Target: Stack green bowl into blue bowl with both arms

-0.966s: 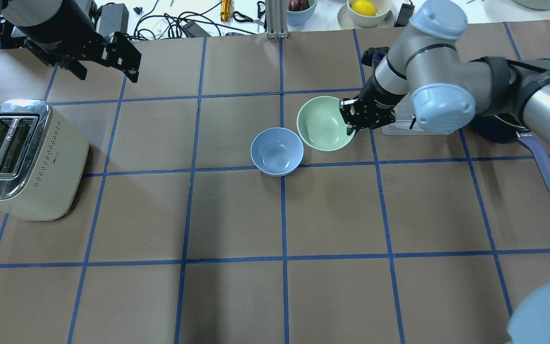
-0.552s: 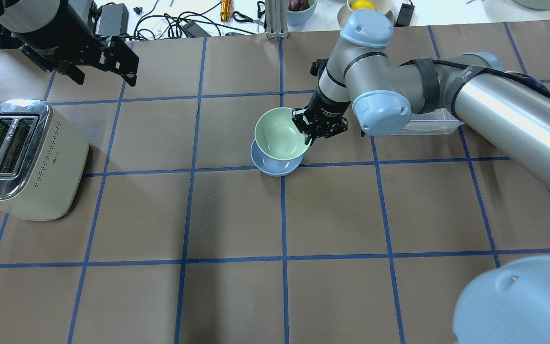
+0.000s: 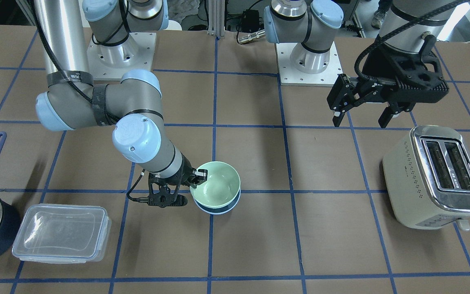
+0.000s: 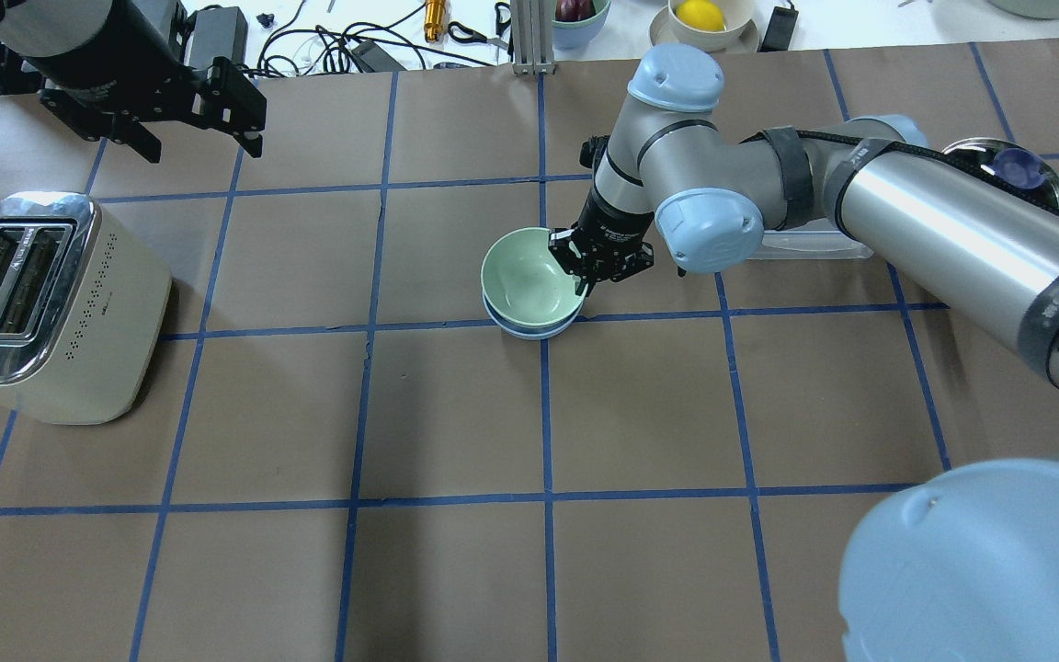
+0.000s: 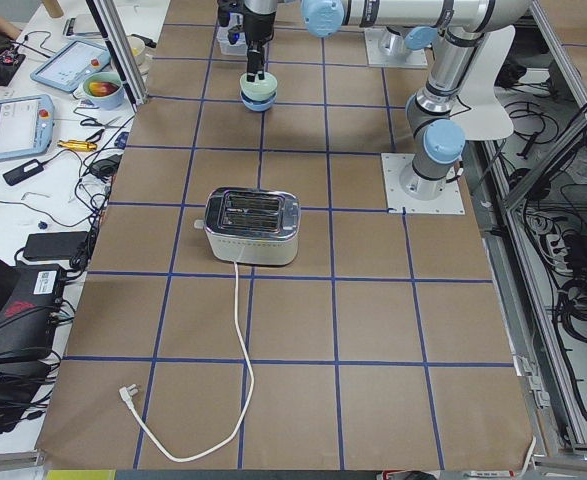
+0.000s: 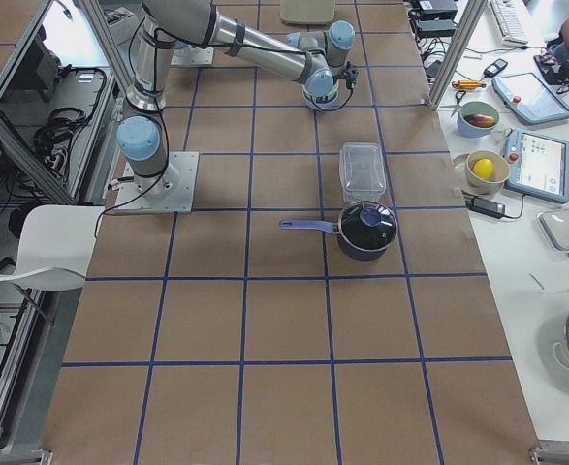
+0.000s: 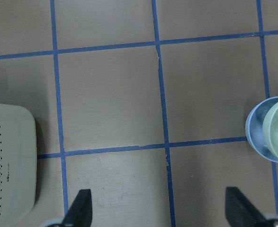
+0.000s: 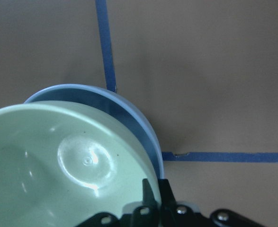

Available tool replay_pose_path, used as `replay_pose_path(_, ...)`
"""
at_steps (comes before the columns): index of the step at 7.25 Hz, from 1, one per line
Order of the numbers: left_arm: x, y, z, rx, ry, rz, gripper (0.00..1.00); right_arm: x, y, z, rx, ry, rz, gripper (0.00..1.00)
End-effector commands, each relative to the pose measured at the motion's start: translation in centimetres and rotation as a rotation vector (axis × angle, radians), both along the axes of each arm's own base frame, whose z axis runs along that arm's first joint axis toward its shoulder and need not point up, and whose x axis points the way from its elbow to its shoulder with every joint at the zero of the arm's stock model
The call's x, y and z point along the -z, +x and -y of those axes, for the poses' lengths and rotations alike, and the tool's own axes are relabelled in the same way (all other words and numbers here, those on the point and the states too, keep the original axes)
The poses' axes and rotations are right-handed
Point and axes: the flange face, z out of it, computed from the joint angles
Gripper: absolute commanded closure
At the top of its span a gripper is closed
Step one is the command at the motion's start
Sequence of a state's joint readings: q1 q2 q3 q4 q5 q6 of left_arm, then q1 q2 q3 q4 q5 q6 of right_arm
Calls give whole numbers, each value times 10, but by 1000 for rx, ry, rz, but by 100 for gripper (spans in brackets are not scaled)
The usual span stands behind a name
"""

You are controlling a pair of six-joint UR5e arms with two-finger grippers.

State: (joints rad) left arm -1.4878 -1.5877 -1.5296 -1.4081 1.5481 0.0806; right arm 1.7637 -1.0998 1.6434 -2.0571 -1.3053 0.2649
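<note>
Green bowl (image 4: 528, 276): since half a second earlier it had sunk lower into the blue bowl (image 4: 529, 330), whose rim showed only as a crescent at 6 o'clock.
Right gripper (image 4: 584, 283): I was pinching the green rim at 3 o'clock, one finger inside and one outside.
Left gripper (image 4: 203, 145): spread wide and empty, well apart toward 10 o'clock.
Handling: I judged the bowl light, stiff, glossy and slippery, so the rim was the sound hold.

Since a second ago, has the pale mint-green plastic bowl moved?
Yes. The pale mint-green plastic bowl went left, from right of the vertical blue tape line to over it, into the pale periwinkle-blue bowl.
</note>
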Motion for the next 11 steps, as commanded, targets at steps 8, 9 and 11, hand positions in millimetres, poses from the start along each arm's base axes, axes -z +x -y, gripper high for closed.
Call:
replay_pose_path(8,7,-1,-2,-6,12,-6,0,-245,-103,-4,-74,-63,-207,0)
replay_pose_path(9,6,-1,-1,-7,11,-3,0,-274,-129,-25,-131,-69,-220,0)
replay_pose_path(11,8,-1,3,-25,14,-6,0,-295,-147,-57,-168,-80,-244,0)
